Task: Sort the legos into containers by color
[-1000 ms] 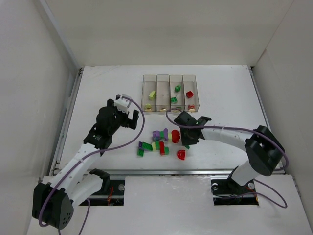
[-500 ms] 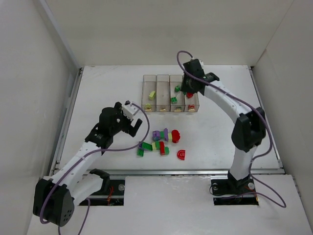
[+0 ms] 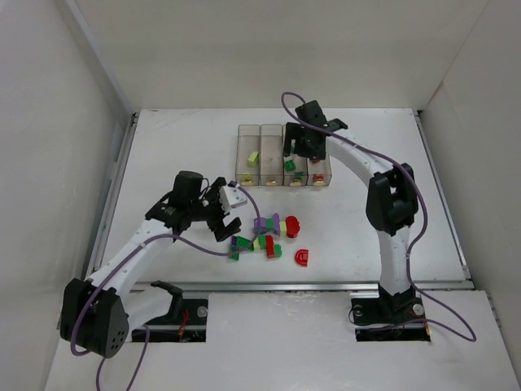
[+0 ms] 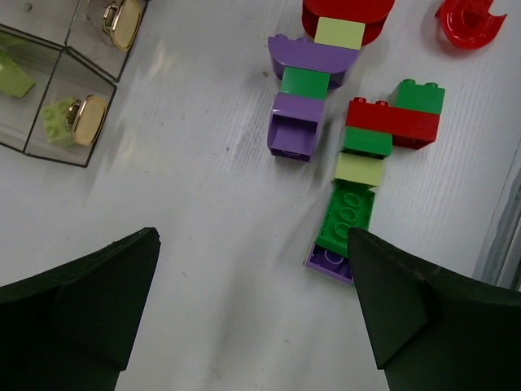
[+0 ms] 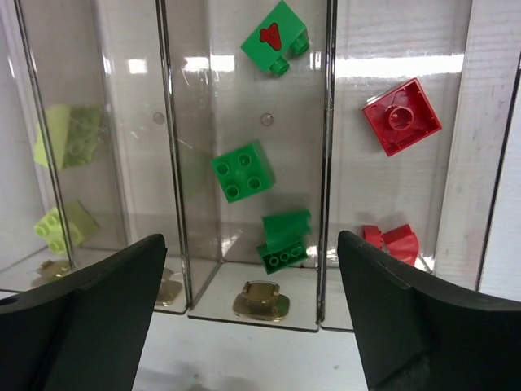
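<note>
White table [image 3: 362, 233]: legos [image 3: 266, 236] beside left fingers [image 4: 81, 301], released; right fingers [image 5: 89, 309] released above containers [image 3: 270, 142].

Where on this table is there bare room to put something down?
The far-left corner of the table, between the containers and the left edge, is bare. So is the right side, past the right arm. The near middle is crowded: loose legos lie there, with the left gripper beside them, and the right gripper hangs over the containers.
</note>
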You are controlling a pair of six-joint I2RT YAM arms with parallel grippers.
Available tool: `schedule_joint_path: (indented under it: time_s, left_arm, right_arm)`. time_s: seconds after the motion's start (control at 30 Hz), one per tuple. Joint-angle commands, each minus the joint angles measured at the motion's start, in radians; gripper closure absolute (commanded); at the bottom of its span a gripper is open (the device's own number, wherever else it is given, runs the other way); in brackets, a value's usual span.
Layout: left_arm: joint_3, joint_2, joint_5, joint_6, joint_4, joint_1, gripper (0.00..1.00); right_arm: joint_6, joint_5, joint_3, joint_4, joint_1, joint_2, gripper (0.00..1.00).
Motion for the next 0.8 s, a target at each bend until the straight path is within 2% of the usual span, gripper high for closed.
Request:
schedule_joint_path:
  time_s: [0.0,0.23,0.33,0.43,0.53,0.63,0.77]
  left_arm:
    - [0.058,0.010,0.092,0.097,-0.074,0.002,0.01]
    - [0.068,0.019,0.092,0.101,-0.063,0.002,0.01]
    - [0.043,-0.001,0.074,0.080,-0.022,0.002,0.01]
    - [-0.003,-0.021,0.025,-0.003,0.070,0.002,0.01]
    - [-0.034,-0.021,-0.046,-0.093,0.171,0.002,0.01]
    - [-0.055,-0.021,-0.090,-0.126,0.230,0.002,0.01]
    - [-0.055,-0.021,-0.116,-0.126,0.248,-0.008,0.01]
  right_arm:
    - [-0.022,-0.011,0.017,0.008,0.001,-0.056,0.06]
    - [-0.085,0.050,-0.146,-0.023,0.041,-0.257,0.04]
    - [-0.109,0.076,-0.319,-0.081,0.124,-0.395,0.04]
    - [-0.053,0.074,-0.543,-0.115,0.237,-0.526,0.04]
    - [0.010,-0.012,-0.740,-0.100,0.346,-0.631,0.04]
    - [0.102,-0.066,-0.859,-0.074,0.409,-0.670,0.04]
    - [0.154,-0.051,-0.910,-0.054,0.468,-0.654,0.02]
